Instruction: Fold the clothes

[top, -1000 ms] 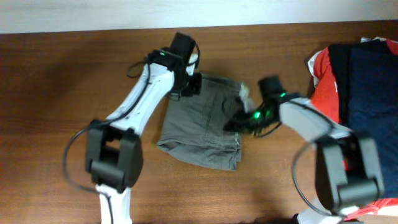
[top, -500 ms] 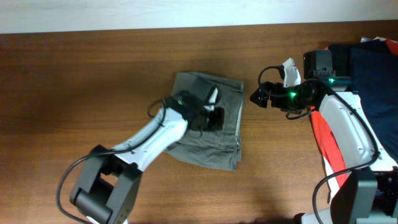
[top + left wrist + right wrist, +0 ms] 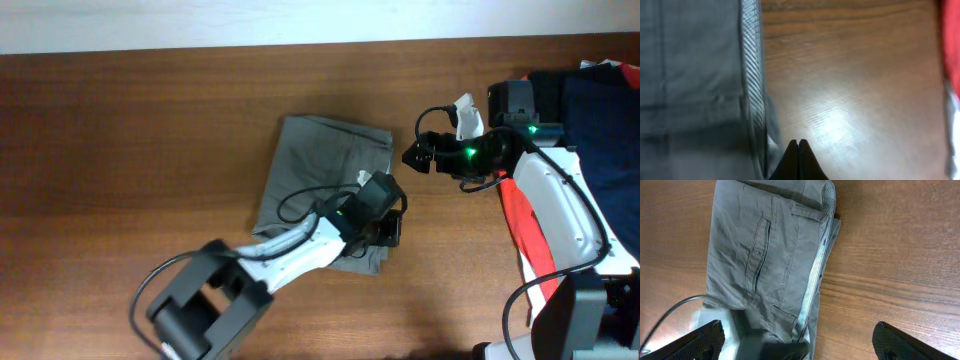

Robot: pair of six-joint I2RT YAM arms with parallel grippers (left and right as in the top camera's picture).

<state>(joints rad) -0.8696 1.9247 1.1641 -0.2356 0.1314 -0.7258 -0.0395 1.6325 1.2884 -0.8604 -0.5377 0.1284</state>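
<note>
The folded shorts (image 3: 318,175) lie mid-counter (image 3: 120,150). The left hand (image 3: 388,228), pressed together and empty, sits at their 4 o'clock edge. The right hand (image 3: 412,157) hangs spread at their 3 o'clock.

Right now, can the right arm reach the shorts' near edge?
Probably yes. The right gripper hangs open beside the shorts, only bare table between. The left gripper, shut, sits at their corner on that side, so the far end looks freer.

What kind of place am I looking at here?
Probably a robot laundry-folding test bench: two white-and-black robot arms, folded khaki-grey cotton shorts, and a heap of red and navy clothes at the brown wooden table's edge.
</note>
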